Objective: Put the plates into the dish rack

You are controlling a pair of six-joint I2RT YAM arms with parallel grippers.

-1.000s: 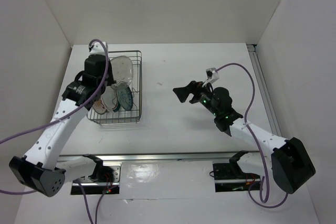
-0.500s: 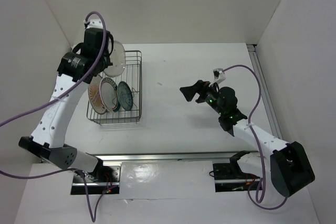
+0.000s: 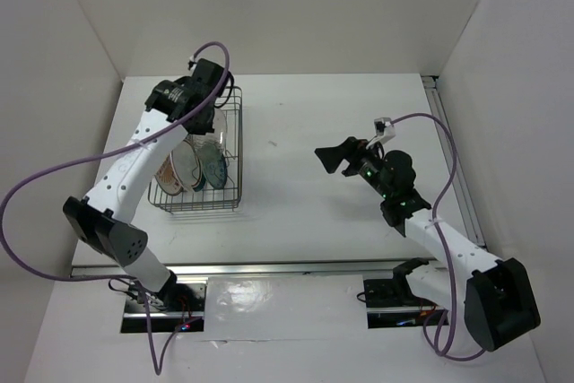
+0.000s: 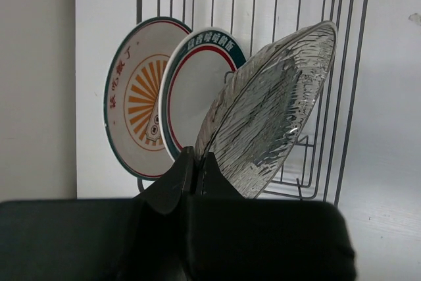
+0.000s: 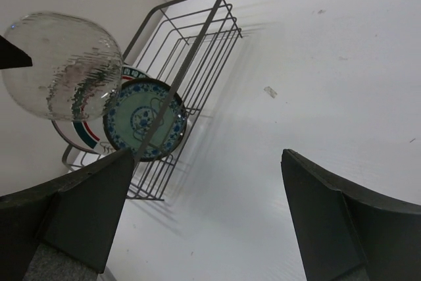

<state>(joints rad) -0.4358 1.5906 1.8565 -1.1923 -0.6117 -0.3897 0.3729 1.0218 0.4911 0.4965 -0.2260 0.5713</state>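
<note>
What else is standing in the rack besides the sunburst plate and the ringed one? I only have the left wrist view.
Observer: A teal-blue patterned plate stands just right of the ringed plate.
Operator: Where is the other arm?
Observer: The right arm hovers over bare table, away from the dish rack, fingers wide open, holding nothing.
Operator: Is my glass plate seated?
Observer: Apparently not; the right wrist view shows the clear glass plate higher than the standing plates.
</note>
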